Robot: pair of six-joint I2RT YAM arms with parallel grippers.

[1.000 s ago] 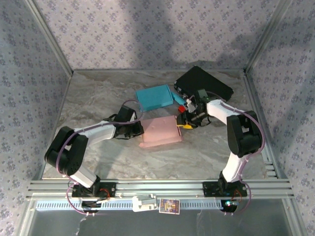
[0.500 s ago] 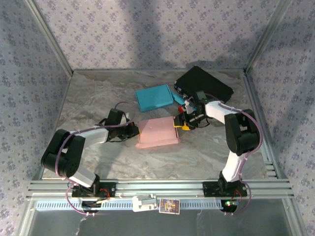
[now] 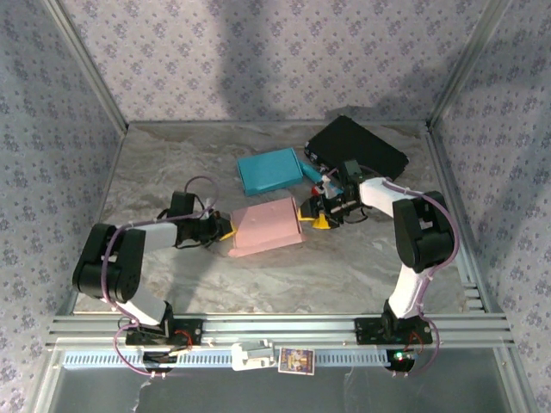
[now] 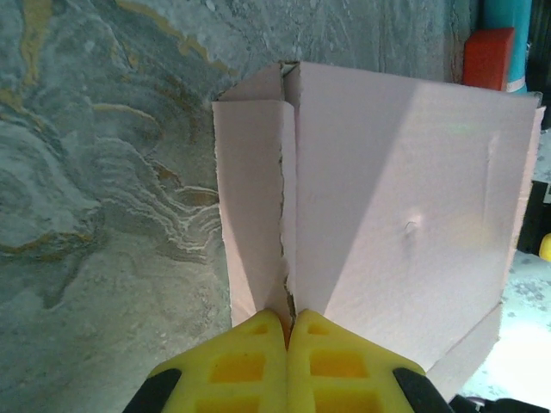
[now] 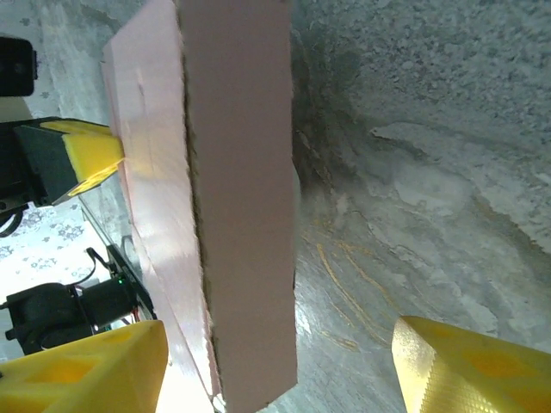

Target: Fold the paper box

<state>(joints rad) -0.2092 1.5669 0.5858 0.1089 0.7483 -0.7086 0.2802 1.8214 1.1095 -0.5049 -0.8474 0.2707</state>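
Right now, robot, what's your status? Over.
Left gripper shut on pink box edge. Right gripper open at other end. Blue box close behind, apart.

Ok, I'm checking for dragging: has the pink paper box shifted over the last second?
Yes. The pink paper box slid left, judged against the unmoved teal rectangular box.

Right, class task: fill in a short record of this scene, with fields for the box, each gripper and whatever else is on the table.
Box: pink paper box, lying mid-table, a flap seam at the pinched end
Left gripper: shut, pinching the box's edge on its own side
Right gripper: open, fingers astride the opposite edge, not gripping
Behind the box: teal box; black case further back by the right arm
Surface: marbled table
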